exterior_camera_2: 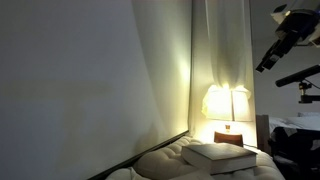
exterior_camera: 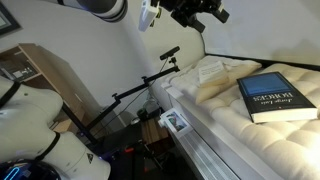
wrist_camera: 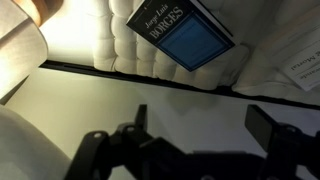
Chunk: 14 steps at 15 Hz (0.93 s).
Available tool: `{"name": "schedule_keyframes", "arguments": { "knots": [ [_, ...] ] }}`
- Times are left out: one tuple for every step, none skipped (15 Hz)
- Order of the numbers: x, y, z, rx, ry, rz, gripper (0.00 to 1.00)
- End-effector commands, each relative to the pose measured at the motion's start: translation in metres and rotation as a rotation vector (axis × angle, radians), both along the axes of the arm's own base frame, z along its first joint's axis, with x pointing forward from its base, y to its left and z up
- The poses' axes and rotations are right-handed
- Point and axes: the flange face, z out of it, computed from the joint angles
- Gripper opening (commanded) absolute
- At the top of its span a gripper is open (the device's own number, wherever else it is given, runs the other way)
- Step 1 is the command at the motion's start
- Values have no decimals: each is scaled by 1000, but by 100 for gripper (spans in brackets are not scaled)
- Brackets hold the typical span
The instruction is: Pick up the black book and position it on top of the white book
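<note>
Hovering clear of the black book, the gripper gapes open; an exterior view and the wrist view show a lamp.

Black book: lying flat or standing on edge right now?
Flat and closed: the black book lies cover-up on the quilted mattress, white lettering showing.

Black book: cover smooth, faint sheen, white printed lettering; page edges pale matt paper. White book: thin pale paper cover, matt, faint print. Mattress: quilted cream cloth, soft, puckered along stitch lines. Jaws: matt black, hard; plastic or metal unclear. Lamp shade: translucent, glowing; cloth or paper unclear. Wall: smooth matt paint
</note>
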Motion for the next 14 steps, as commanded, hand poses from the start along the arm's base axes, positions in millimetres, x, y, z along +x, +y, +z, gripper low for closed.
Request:
{"name": "schedule_keyframes", "arguments": {
  "knots": [
    [0,-6,1,24,1,-19,100],
    [-1,-10,1,38,-2,-29,100],
    [-2,-16,0,50,1,-46,100],
    [-2,-23,-1,63,-1,-65,100],
    [-3,-32,-2,84,0,-84,100],
    [-4,-41,-2,93,-1,-106,100],
    [-6,-51,-2,112,-6,-129,100],
    [-8,-61,-3,131,-8,-150,100],
    [-10,-73,-4,151,-8,-177,100],
    [-12,-84,-5,174,-10,-201,100],
    [-15,-96,-6,189,-11,-225,100],
    [-17,-107,-8,206,-13,-247,100],
    [-19,-118,-11,224,-10,-267,100],
    [-22,-128,-14,238,-12,-290,100]
  ]
}}
